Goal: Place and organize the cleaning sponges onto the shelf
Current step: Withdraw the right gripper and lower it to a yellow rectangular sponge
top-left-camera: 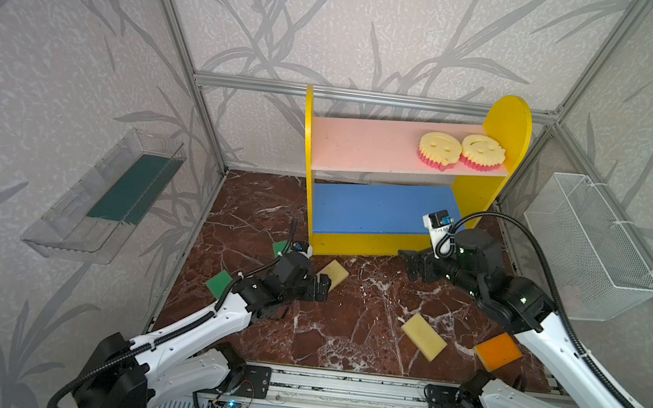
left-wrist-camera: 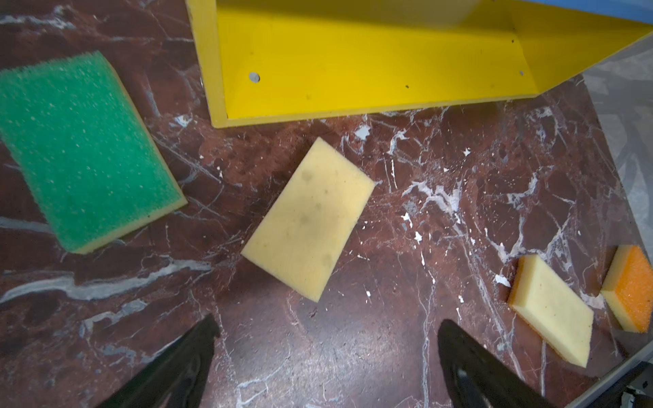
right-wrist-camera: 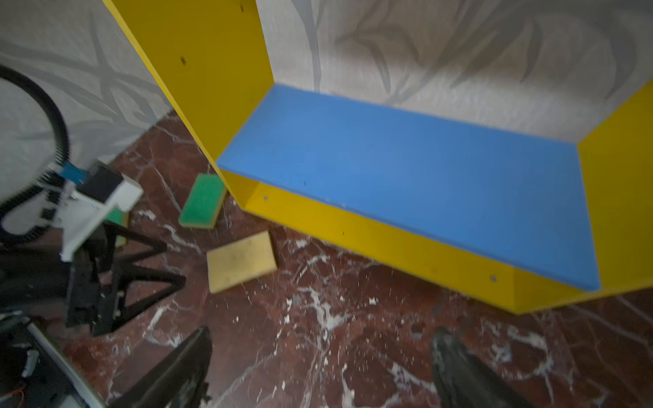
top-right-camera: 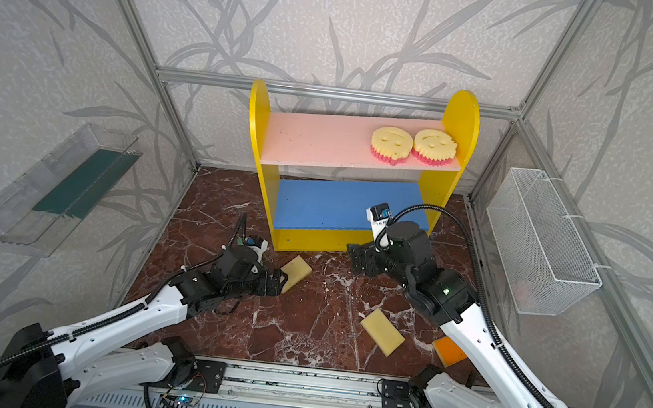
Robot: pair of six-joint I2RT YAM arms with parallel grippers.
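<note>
The shelf stands at the back, with two smiley sponges on its pink board; the blue board is bare. On the marble floor lie a pale yellow sponge, a second pale one, an orange-faced one and two green ones. My left gripper is open and empty, just short of the first pale sponge. My right gripper is open and empty above the floor, in front of the shelf's base.
A clear plastic tray with a dark green bottom hangs on the left wall. A white wire basket hangs on the right wall. An aluminium frame rail runs along the front edge of the floor.
</note>
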